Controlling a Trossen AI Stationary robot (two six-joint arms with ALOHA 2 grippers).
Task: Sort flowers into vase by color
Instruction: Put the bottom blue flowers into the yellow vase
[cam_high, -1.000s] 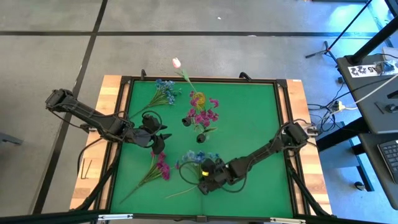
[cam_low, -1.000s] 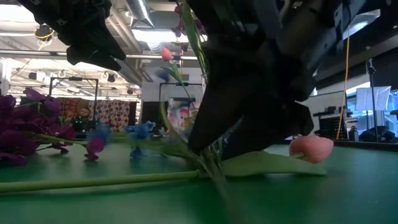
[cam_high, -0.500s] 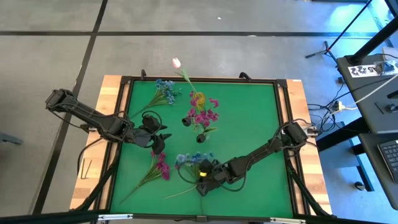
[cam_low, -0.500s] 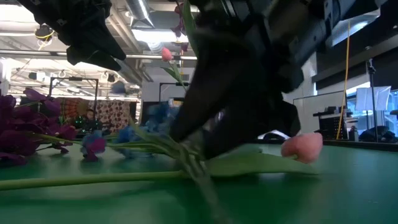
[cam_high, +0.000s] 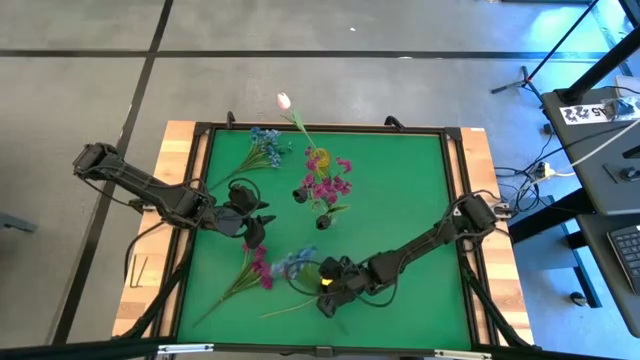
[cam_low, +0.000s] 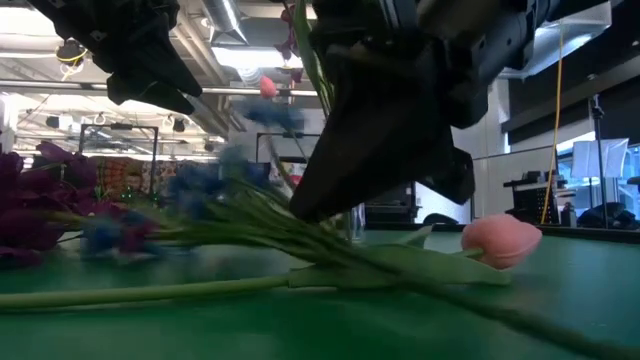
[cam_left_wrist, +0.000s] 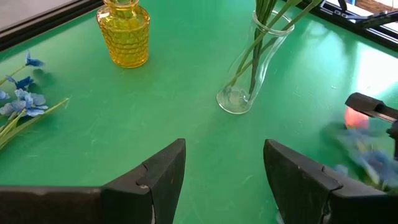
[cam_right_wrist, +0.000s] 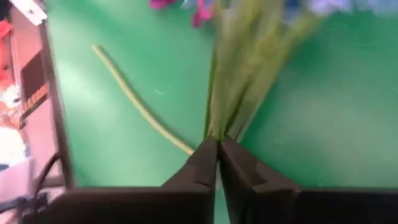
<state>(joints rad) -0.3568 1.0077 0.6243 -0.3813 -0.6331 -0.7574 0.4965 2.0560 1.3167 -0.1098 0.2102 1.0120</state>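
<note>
A blue flower spray (cam_high: 295, 262) is tilted up off the green table near its near edge, with my right gripper (cam_high: 325, 298) shut on its green stems. A magenta spray (cam_high: 258, 268) lies flat just left of it. A tulip with a pink bud (cam_low: 500, 240) lies on the table under the right gripper, its pale stem (cam_right_wrist: 137, 102) running toward the left. Magenta flowers (cam_high: 325, 185) stand in a clear vase (cam_left_wrist: 249, 81) at mid-table, next to a yellow vase (cam_left_wrist: 123, 31). My left gripper (cam_left_wrist: 224, 152) hovers open at the table's left, clear of everything. My right gripper pinches the blue spray's bundled green stems (cam_right_wrist: 217, 127) between its two shut fingers, near the stems' lower end. The fingers come slanting down from the table's right. The spray tilts upward from the hold, its blue heads (cam_low: 265, 115) raised toward the left.
A second blue spray (cam_high: 265, 145) lies at the far left of the table. A pink tulip (cam_high: 283, 100) stands tall in the yellow vase. A raised black frame (cam_high: 455, 200) rims the table. Bare green surface lies at the right half (cam_high: 400, 200).
My right gripper has shut on the blue spray's stems and tipped up slightly. The spray's blue heads have lifted off the table and swung up toward the left. The tulip has stayed on the table.
</note>
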